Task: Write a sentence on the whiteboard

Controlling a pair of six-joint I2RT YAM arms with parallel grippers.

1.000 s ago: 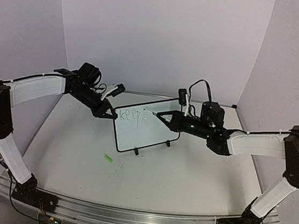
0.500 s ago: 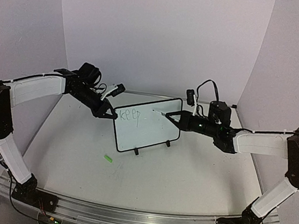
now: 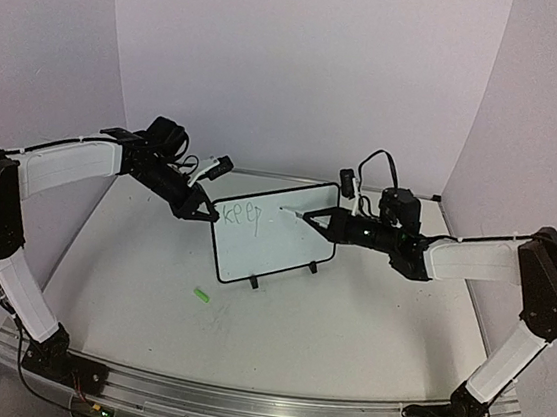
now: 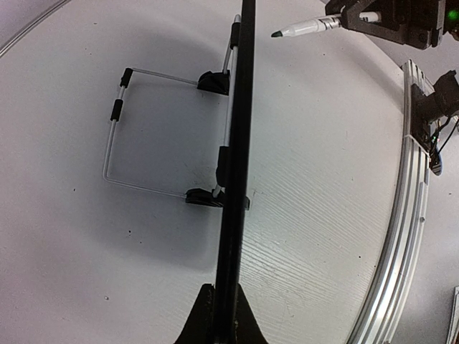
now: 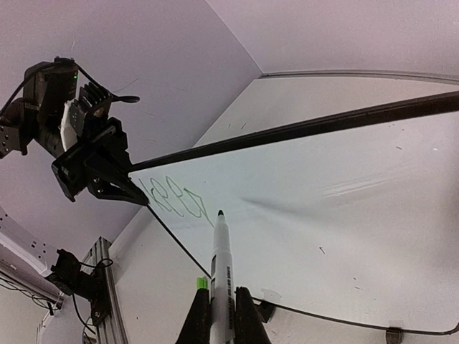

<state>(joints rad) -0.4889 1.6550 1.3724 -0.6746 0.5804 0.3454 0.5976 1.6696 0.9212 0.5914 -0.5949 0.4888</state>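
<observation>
Green sentence [image 3: 241, 216] on the whiteboard [image 3: 274, 250] — just 1 word, "keep".

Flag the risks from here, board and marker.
1. The left pincer pinches only the whiteboard's thin edge near its upper corner. The board stands on small feet, so marker pressure farther along could swing or tip it.
2. The right pincer holds the marker by its slim barrel, tip off the board. Pressing may tilt or slide the pen and garble the stroke after "keep".
</observation>
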